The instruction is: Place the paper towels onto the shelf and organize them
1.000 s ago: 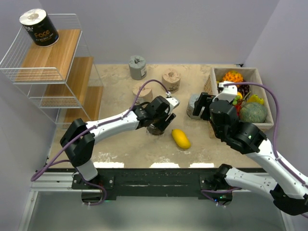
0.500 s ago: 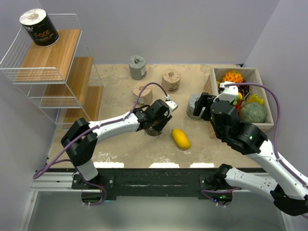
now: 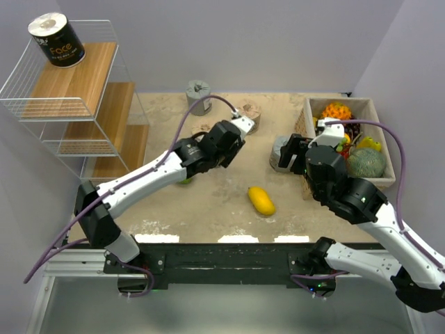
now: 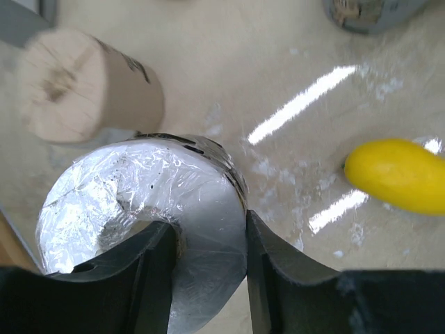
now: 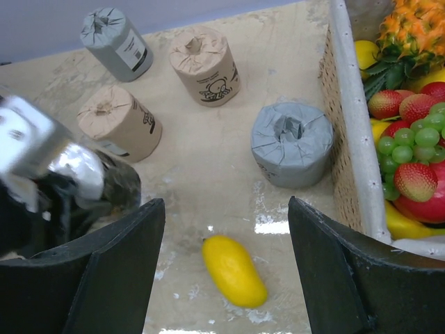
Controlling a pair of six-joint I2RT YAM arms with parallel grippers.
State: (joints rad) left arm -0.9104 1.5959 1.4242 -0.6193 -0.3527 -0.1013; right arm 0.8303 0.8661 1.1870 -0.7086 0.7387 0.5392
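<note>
Top external view: shelf (image 3: 76,87), upper left, carries one black roll (image 3: 57,40). Left tool (image 4: 208,236), lower at centre a second ago, has lifted up-left, clamped on the second black roll (image 4: 139,188). A tan roll (image 4: 83,87) sits beside it, a yellow fruit (image 3: 261,200) lies centre, and the right tool (image 5: 224,205) gapes wide near the grey roll (image 5: 290,142).

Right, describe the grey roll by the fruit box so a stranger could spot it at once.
Find the tan fruit box on the right side of the table. Just outside its left wall stands a squat grey-wrapped roll. The tan rolls are easy to rule out, and the other grey roll stands at the far edge and bears a white label.
</note>
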